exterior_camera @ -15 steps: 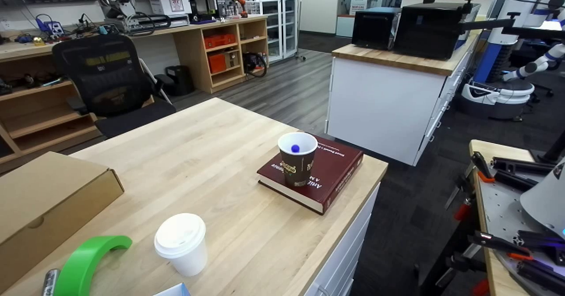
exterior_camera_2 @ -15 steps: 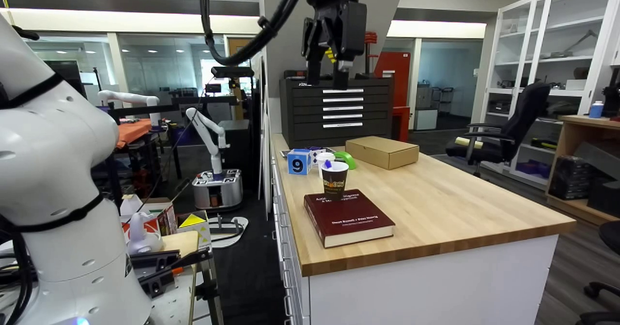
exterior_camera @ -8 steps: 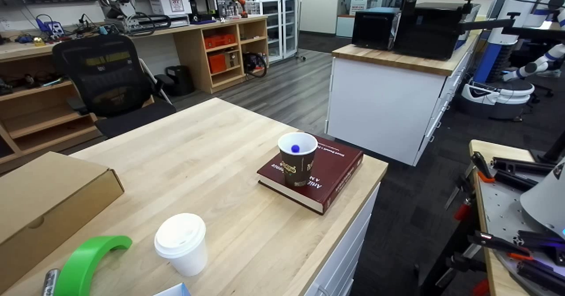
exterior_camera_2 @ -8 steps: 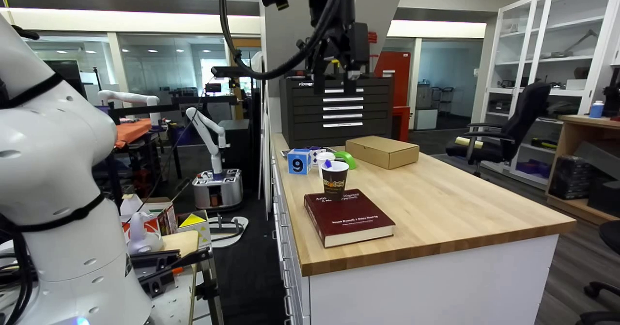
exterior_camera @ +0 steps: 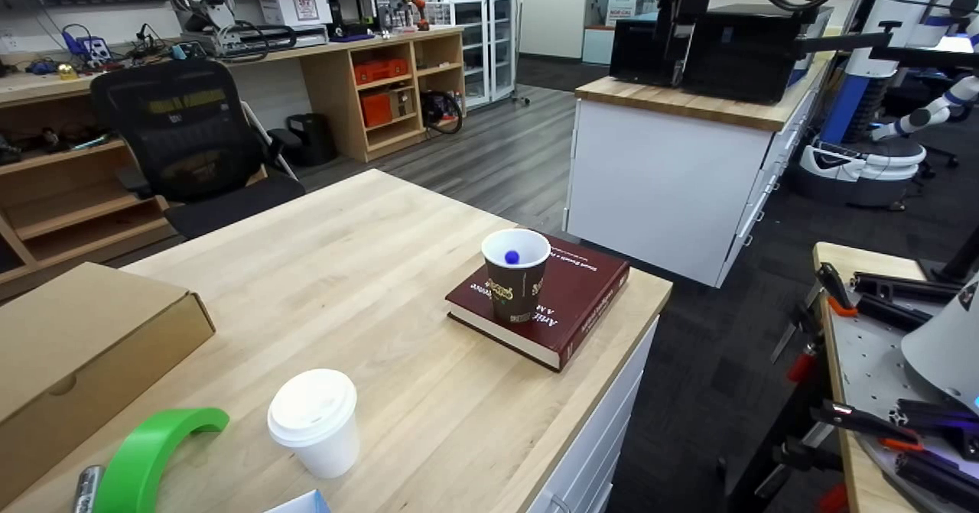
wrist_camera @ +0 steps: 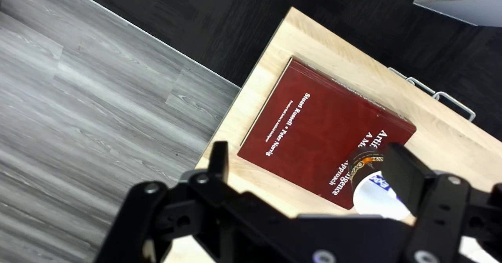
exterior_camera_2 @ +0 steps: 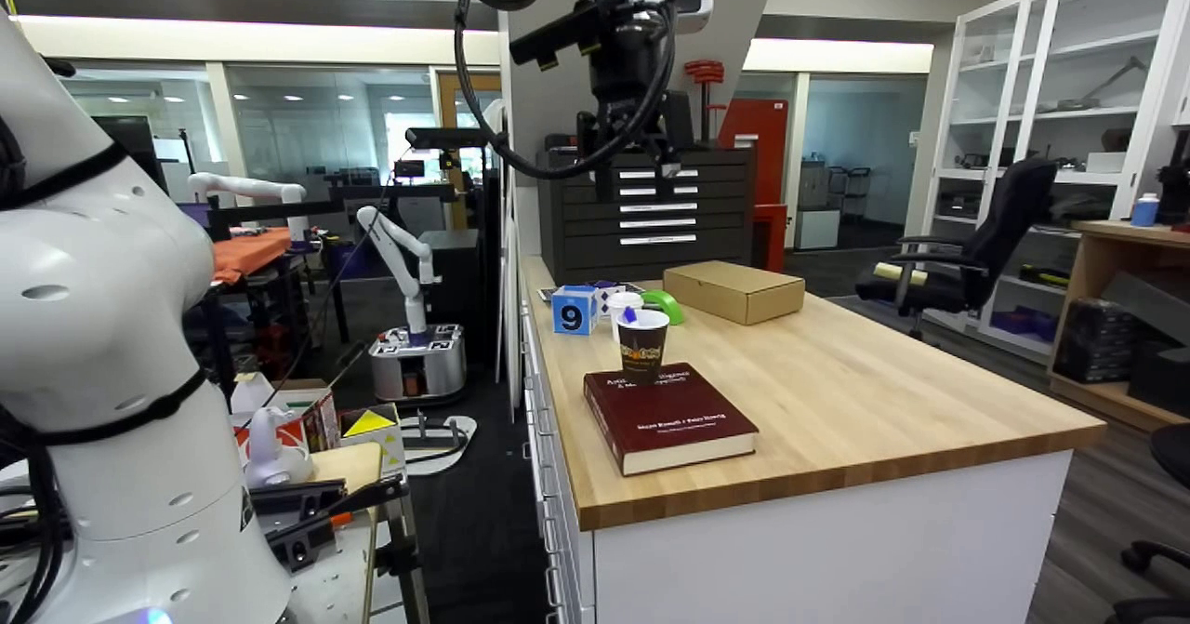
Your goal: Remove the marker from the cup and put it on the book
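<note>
The book (exterior_camera: pixel 577 287) is dark red and lies flat near the table corner; it also shows in the wrist view (wrist_camera: pixel 313 126). The cup (exterior_camera_2: pixel 641 350), dark brown outside and white inside, stands upright on one end of the book. The marker (exterior_camera: pixel 512 258) is inside the cup, leaning, with its blue end at the rim. In the wrist view, part of the marker's blue and white body (wrist_camera: pixel 379 181) shows; a finger hides the rest. My gripper (exterior_camera_2: pixel 635 182) is open and empty, well above the cup. In the wrist view the gripper (wrist_camera: pixel 310 153) has the cup near its right finger.
A white lidded cup (exterior_camera: pixel 317 421), a green arch (exterior_camera: pixel 153 452) and a brown cardboard box (exterior_camera: pixel 92 345) stand farther along the table. A blue number cube (exterior_camera_2: pixel 574 311) is near the lidded cup. The table edge (wrist_camera: pixel 255 75) runs close beside the book.
My gripper has moved down and, in an exterior view, away from the camera, still open. The cup, marker and book have not moved.
</note>
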{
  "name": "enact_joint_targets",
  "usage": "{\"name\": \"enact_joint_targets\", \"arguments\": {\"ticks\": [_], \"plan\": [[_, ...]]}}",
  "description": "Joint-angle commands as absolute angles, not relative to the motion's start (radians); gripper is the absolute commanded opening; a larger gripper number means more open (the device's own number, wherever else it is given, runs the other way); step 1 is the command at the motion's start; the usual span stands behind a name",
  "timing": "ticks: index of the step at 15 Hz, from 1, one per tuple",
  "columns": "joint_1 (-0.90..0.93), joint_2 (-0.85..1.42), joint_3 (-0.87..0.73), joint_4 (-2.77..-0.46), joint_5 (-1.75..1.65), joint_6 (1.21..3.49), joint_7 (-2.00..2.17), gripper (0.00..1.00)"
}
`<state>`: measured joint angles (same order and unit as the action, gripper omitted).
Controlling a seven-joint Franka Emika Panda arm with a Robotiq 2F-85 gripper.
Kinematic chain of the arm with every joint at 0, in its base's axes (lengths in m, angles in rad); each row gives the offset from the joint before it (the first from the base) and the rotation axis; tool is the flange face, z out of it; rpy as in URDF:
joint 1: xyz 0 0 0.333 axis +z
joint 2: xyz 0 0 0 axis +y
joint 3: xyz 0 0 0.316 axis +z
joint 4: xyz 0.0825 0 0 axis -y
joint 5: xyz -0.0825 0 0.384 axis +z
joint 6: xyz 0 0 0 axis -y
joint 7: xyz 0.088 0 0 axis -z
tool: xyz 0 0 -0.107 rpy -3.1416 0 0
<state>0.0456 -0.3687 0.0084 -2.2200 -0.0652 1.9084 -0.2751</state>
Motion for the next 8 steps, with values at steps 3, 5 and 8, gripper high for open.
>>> {"name": "enact_joint_targets", "arguments": {"ticks": [3,5,8], "plan": [[0.084,-0.319,0.037,-2.211,-0.073,1.971,-0.273,1.0],[0.092,-0.299,0.046,-2.199,-0.073,1.973,-0.279,1.0],[0.091,-0.306,0.048,-2.21,-0.068,1.955,-0.274,1.0]]}}
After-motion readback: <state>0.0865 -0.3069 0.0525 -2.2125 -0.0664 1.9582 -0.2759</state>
